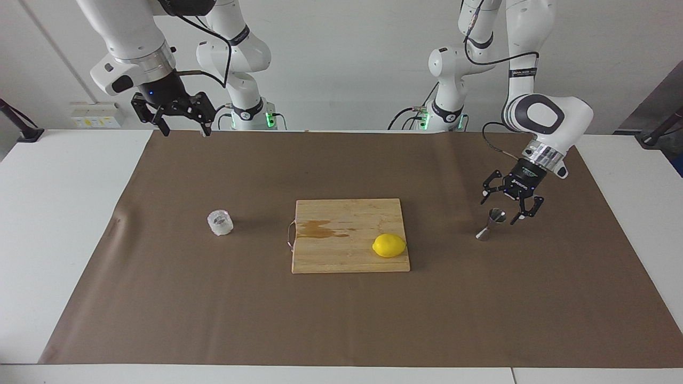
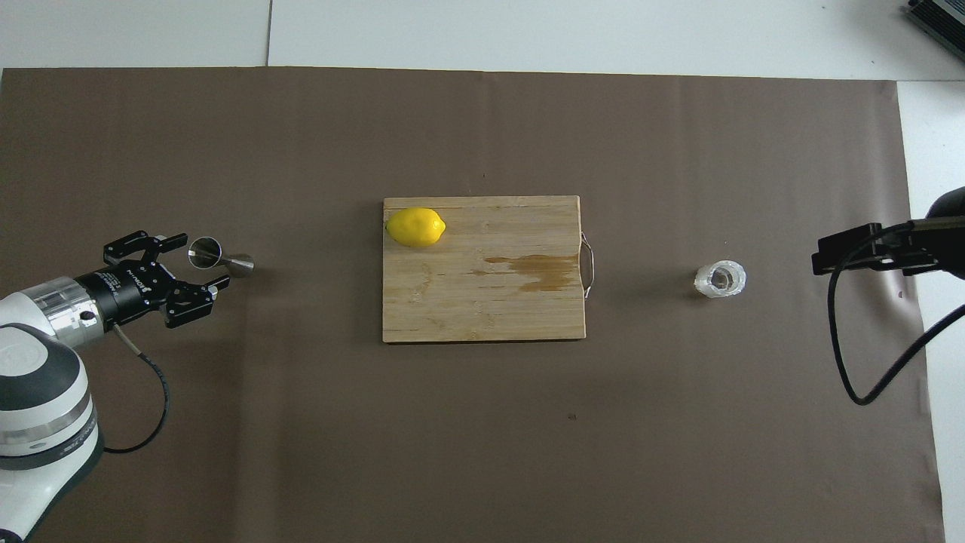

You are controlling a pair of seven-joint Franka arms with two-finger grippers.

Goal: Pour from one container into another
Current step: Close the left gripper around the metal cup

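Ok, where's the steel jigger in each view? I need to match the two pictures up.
Facing view: the jigger stands on the brown mat toward the left arm's end of the table, just under the open left gripper.
Overhead view: the jigger sits at the tips of the left gripper.
Shared landmark: the cutting board at mid-table; the lemon lies on its corner nearest the jigger.

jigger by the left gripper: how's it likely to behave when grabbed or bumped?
The steel jigger is slim, standing on a small cone base with a narrow waist, so it is probably tippy if nudged off-centre. Its shiny metal wall likely makes it slippery between fingers, though rigid and unlikely to deform. The left gripper stands open around its upper cone, so one finger touching first could topple it.
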